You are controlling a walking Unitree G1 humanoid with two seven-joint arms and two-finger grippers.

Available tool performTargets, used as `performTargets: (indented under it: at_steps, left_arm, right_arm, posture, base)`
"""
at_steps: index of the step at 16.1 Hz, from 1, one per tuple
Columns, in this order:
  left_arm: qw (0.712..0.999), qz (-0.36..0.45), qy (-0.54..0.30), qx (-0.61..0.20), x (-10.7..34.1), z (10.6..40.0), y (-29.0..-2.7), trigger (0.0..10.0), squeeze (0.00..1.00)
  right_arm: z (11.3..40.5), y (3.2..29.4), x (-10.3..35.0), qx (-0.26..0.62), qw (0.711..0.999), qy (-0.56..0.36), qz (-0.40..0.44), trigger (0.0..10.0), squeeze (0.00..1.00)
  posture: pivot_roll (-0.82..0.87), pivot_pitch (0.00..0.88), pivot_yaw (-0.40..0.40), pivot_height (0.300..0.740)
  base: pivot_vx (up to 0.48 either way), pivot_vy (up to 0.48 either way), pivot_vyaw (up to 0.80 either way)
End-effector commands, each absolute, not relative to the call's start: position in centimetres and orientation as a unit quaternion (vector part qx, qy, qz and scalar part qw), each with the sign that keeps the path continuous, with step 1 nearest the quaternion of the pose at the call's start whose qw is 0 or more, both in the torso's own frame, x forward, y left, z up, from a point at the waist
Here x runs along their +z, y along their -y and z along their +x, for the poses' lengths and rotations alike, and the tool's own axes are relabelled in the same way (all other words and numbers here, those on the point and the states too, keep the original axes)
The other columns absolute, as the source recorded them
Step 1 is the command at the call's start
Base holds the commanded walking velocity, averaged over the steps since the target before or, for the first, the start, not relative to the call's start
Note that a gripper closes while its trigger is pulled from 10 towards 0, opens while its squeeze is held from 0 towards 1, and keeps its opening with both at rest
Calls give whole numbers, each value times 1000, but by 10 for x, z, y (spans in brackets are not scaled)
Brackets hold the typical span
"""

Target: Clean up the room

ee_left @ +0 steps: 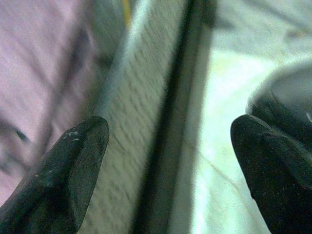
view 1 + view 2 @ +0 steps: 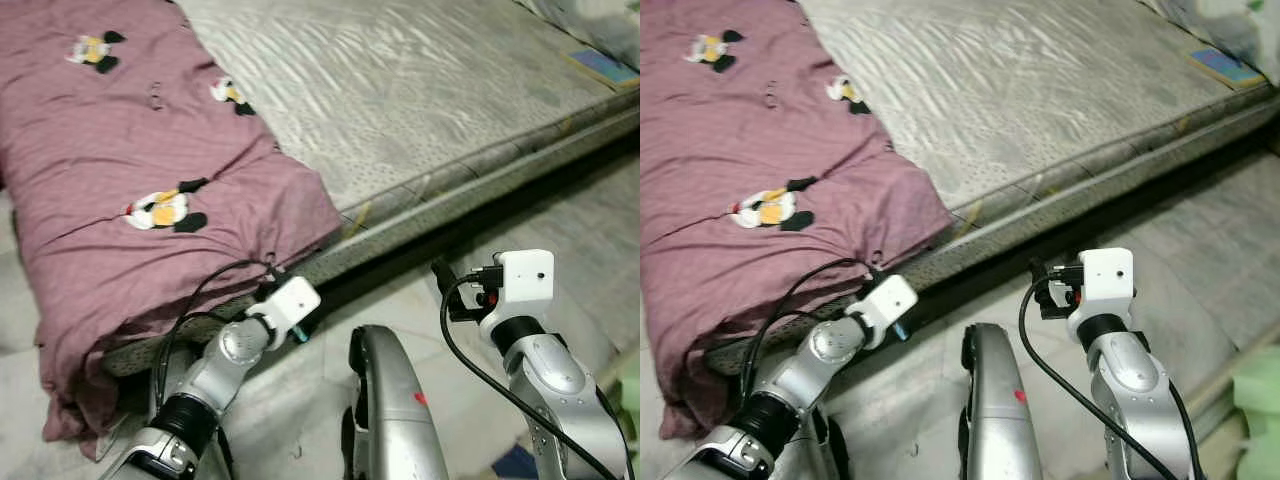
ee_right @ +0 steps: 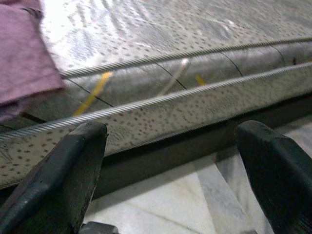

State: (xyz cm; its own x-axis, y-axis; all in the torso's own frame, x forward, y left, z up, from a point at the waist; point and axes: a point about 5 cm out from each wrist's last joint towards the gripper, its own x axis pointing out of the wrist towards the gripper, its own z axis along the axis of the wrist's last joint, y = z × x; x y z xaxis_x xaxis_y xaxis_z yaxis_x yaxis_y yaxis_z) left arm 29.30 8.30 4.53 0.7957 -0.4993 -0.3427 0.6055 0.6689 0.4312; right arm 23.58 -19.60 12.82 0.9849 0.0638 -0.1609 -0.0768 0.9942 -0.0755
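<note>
a: so what's in front of the bot? any bins or boxes with stuff in them?

b: can't make out a single container tbh. it's a bare silver-grey mattress [image 2: 420,90] low on a pale tiled floor [image 2: 1240,250], and a mauve blanket [image 2: 130,170] with little cartoon patches lying over the robot's-left part of it, its corner drooping over the mattress edge down to the floor. that blanket is the thing to tidy, and nothing's holding it.

a: where are the arms?

b: both raised in front of the mattress side. left gripper [image 1: 168,170] is just beside the hanging blanket corner, fingers spread wide with nothing between them. right gripper [image 3: 173,170] is further along toward the bare part, also spread and empty, aimed at the mattress edge.

a: anything the wrist cams add?

b: yeah, the right wrist view shows the dotted fabric and corded piping on the mattress side, plus yellow streaks, way clearer than the head views. left wrist view is blurry: pink blanket one side, mattress edge in the middle, bright floor on the other. the head views in turn show a flat blue thing [image 2: 605,65] on the far corner of the mattress, can't tell what it is.
</note>
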Motion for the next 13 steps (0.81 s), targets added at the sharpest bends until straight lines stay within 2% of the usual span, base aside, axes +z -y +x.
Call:
performTargets:
  at_steps: [1,2,4,7,8,9,11,13]
  left_arm:
    - [927,264,-47,-263,63,302,-88,10000,0]
    - [949,234,5,-212,84,311,-94,10000,0]
    - [962,217,46,-157,103,320,-104,10000,0]
    - [986,130,83,-68,137,343,-127,10000,0]
    - [991,106,56,-50,135,349,-134,10000,0]
    - [996,82,-11,-24,123,360,-144,10000,0]
    - [990,88,-106,-40,103,367,-146,10000,0]
    - [982,99,-143,-67,99,373,-142,10000,0]
  right_arm:
    - [234,198,125,29,995,-85,-42,10000,0]
    - [232,198,124,27,995,-85,-40,10000,0]
    - [230,197,125,25,995,-84,-40,10000,0]
    - [225,198,130,14,996,-80,-38,10000,0]
    - [222,198,131,12,996,-80,-37,10000,0]
    - [219,198,132,10,996,-84,-34,10000,0]
    - [218,197,133,12,996,-86,-33,10000,0]
    - [218,197,136,12,996,-86,-30,10000,0]
  posture:
    - [-244,139,-66,500]
    - [-239,143,-64,500]
    - [-238,151,-60,500]
    - [-249,181,-50,500]
    - [-252,189,-49,500]
    - [-265,203,-48,500]
    - [-275,217,-50,500]
    - [-289,221,-48,500]
  base:
    - [0,0,0]
    - [0,0,0]
    - [0,0,0]
    - [0,0,0]
    - [0,0,0]
    - [0,0,0]
    - [0,0,0]
    - [0,0,0]
